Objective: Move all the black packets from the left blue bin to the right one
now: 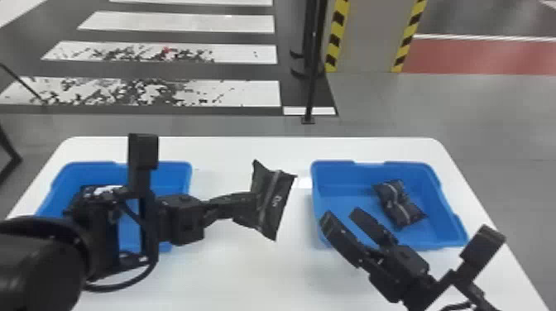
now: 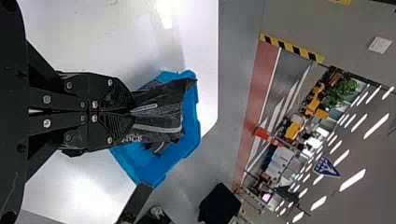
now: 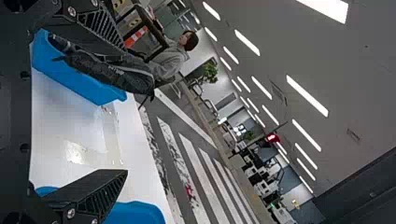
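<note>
My left gripper [image 1: 251,208] is shut on a black packet [image 1: 275,206] between the two bins, above the white table. In the left wrist view, the left gripper [image 2: 132,112] pinches one end of that packet [image 2: 161,114]. My right gripper [image 1: 340,215] stands open over the near left edge of the right blue bin [image 1: 355,200], nothing between its fingers. Black packet material [image 1: 400,203] lies inside that bin. The left blue bin [image 1: 173,171] is largely hidden behind my left arm. In the right wrist view, the right gripper [image 3: 126,112] has its fingers wide apart; a packet [image 3: 109,72] appears beyond.
Both bins stand on a white table [image 1: 248,269], with a strip of bare tabletop between them. A thin black pole [image 1: 312,82] rises from the floor behind the table, near a pillar [image 1: 366,37] with yellow and black edges.
</note>
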### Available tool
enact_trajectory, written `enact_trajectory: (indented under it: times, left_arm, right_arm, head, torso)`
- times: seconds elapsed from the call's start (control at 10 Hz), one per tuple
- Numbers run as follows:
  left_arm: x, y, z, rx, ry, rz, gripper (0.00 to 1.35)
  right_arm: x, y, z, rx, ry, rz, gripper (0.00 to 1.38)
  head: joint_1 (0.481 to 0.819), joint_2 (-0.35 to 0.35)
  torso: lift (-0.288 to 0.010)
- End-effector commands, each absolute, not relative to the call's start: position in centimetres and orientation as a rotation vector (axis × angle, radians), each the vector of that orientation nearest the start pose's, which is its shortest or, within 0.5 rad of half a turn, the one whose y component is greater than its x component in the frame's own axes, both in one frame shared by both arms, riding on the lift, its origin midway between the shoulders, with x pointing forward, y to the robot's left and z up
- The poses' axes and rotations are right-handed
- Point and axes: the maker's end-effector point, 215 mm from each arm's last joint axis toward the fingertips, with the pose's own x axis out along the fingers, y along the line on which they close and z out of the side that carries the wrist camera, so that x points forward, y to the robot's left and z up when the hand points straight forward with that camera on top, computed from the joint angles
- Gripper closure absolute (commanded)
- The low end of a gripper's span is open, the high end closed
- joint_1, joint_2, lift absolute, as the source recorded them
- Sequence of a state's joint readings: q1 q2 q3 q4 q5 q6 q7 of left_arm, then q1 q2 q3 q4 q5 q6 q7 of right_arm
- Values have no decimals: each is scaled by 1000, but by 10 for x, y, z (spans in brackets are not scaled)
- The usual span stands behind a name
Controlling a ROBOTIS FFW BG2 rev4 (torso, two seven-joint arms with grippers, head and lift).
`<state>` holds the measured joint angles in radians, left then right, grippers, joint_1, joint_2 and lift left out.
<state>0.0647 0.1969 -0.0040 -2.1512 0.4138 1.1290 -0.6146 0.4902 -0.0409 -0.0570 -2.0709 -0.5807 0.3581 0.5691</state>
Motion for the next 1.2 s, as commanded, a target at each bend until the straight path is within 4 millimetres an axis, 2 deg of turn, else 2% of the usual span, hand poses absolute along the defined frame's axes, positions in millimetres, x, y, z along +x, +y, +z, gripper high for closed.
enact_trajectory:
  times: [0.0, 0.3, 0.4, 0.5, 0.6, 0.7, 0.8, 1.0, 1.1]
  left_arm:
    - [427, 48, -337, -301, 600, -922, 1207]
    - [419, 24, -331, -308, 595, -979, 1207]
    - [415, 16, -329, -314, 596, -999, 1207]
    - [412, 12, -328, -316, 598, -1011, 1207]
    - [410, 8, -326, -324, 598, -1024, 1207]
    - [408, 8, -328, -328, 602, -1025, 1207]
    - [408, 8, -327, -328, 599, -1025, 1207]
    - [411, 10, -326, -333, 584, -1013, 1200]
    - [417, 15, -321, -353, 561, -998, 1047]
  right_arm:
    - [413, -103, -339, 647, 169, 649, 125]
    - [425, -76, -323, 685, 165, 728, 127]
    - [427, -67, -324, 708, 171, 745, 131]
    - [431, -66, -326, 717, 175, 742, 203]
    - [432, -64, -327, 741, 177, 745, 676]
    - [435, -68, -326, 757, 164, 731, 1222]
    - [438, -73, -324, 764, 145, 719, 1276]
    - [437, -71, -323, 766, 145, 722, 1280]
    - [437, -70, -322, 766, 143, 726, 1280]
  head:
    - [695, -45]
    - [695, -77]
    - [695, -73]
    - [695, -69]
    - [695, -69]
    - [695, -73]
    - [695, -77]
    - [695, -85]
    - [695, -84]
  torso:
    - [-121]
    - [-121]
    - [-121]
    - [-121]
    - [-121]
    - [-121]
    - [-121]
    - [-121]
    - [-121]
